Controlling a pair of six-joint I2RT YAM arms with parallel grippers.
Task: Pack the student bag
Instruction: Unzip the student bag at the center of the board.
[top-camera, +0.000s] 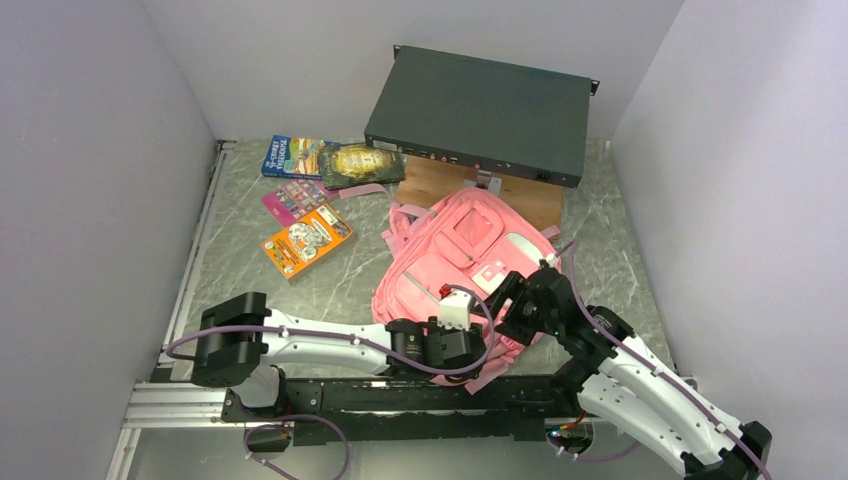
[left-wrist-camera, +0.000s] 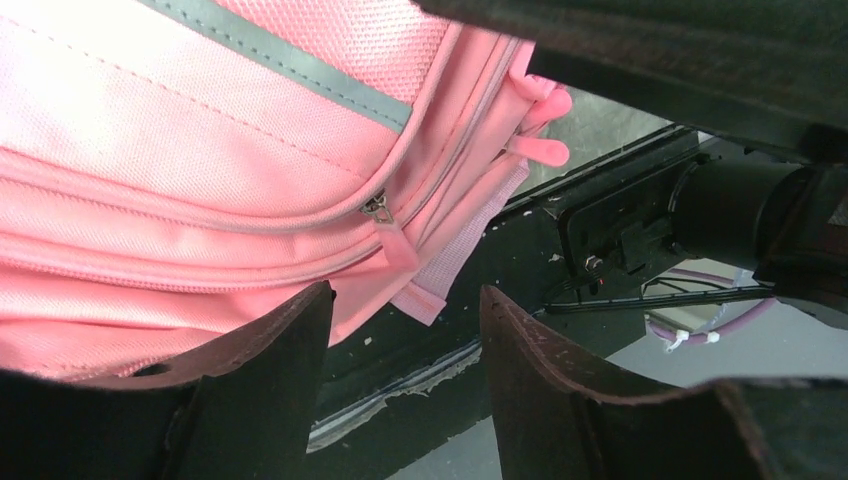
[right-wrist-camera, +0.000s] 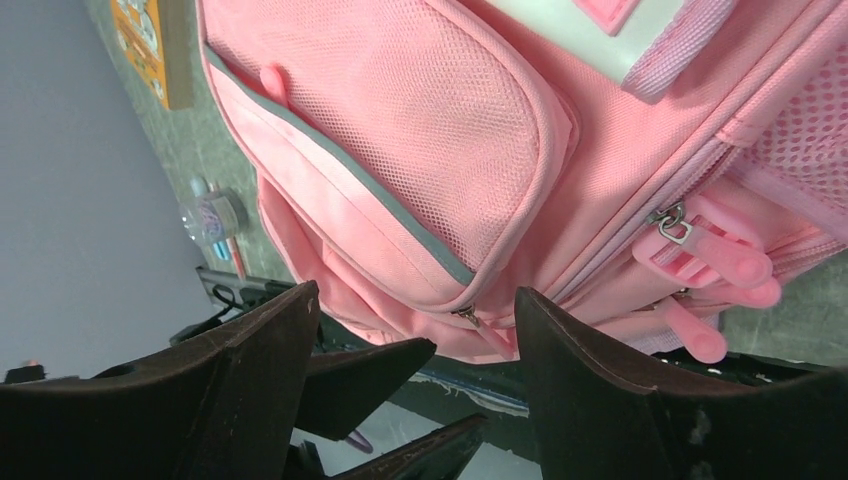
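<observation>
The pink student bag (top-camera: 455, 250) lies flat in the middle of the table with its front pockets up and its near end at the arms. My left gripper (top-camera: 470, 335) is open and empty at the bag's near edge. In the left wrist view the bag (left-wrist-camera: 200, 150) fills the upper left, with a zip pull (left-wrist-camera: 378, 208) just beyond the left gripper (left-wrist-camera: 405, 305). My right gripper (top-camera: 510, 300) is open and empty over the bag's near right part. In the right wrist view the bag (right-wrist-camera: 420, 130) shows a pocket zip pull (right-wrist-camera: 466, 316) between the fingers and pink rubber pull tabs (right-wrist-camera: 710, 265) to the right.
A dark flat rack box (top-camera: 480, 110) stands on a wooden board (top-camera: 450, 185) at the back. Books lie at the back left: a blue one (top-camera: 290, 155), a dark one (top-camera: 360, 165), a pink one (top-camera: 295, 200) and an orange one (top-camera: 307, 240). White walls close both sides.
</observation>
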